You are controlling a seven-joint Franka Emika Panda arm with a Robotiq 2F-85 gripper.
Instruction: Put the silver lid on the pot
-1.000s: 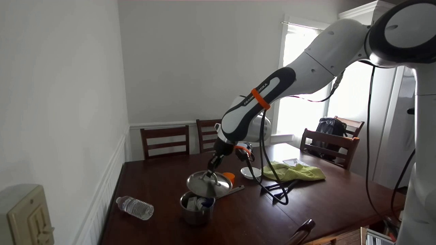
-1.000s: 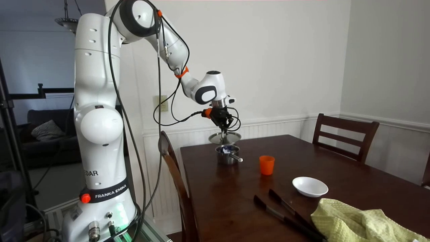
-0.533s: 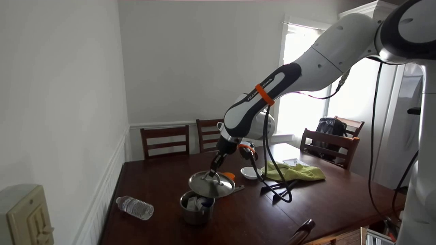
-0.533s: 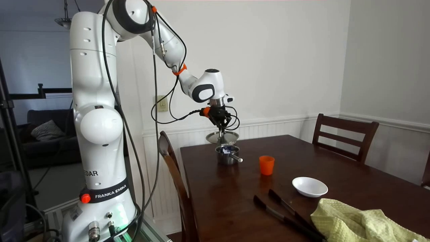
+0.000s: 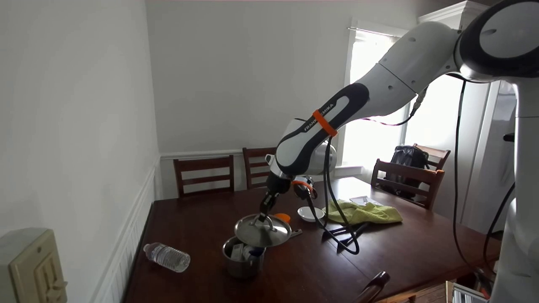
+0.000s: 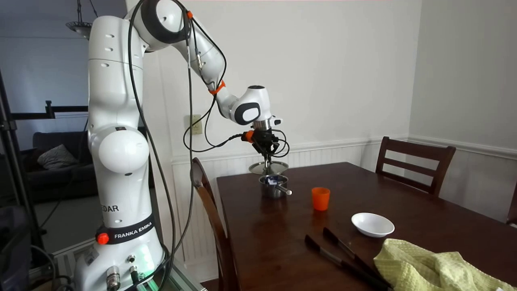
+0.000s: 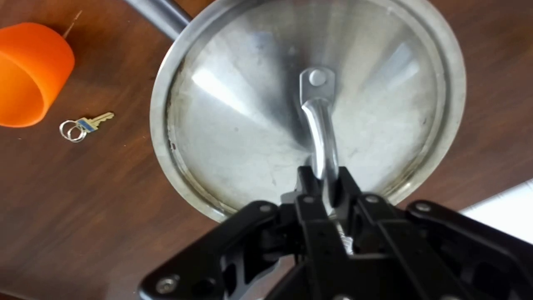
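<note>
Probably past halfway: gripper (image 7: 327,178) pinching the silver lid (image 5: 260,235) by its handle (image 7: 322,133), lid hanging above the pot (image 6: 271,188), apparently off-centre. Not seated yet; left, likely: align, lower, let go.

Is a dark wooden table (image 5: 193,223). Carries the pot (image 5: 243,268), an upright orange cup (image 6: 320,199) and, near the cup, a ringed key (image 7: 95,120). Bears a white bowl (image 6: 373,224), long dark utensils (image 6: 355,270) beside a crumpled yellow-green cloth (image 6: 428,262), and a clear bottle (image 5: 167,256) on its side.
</note>
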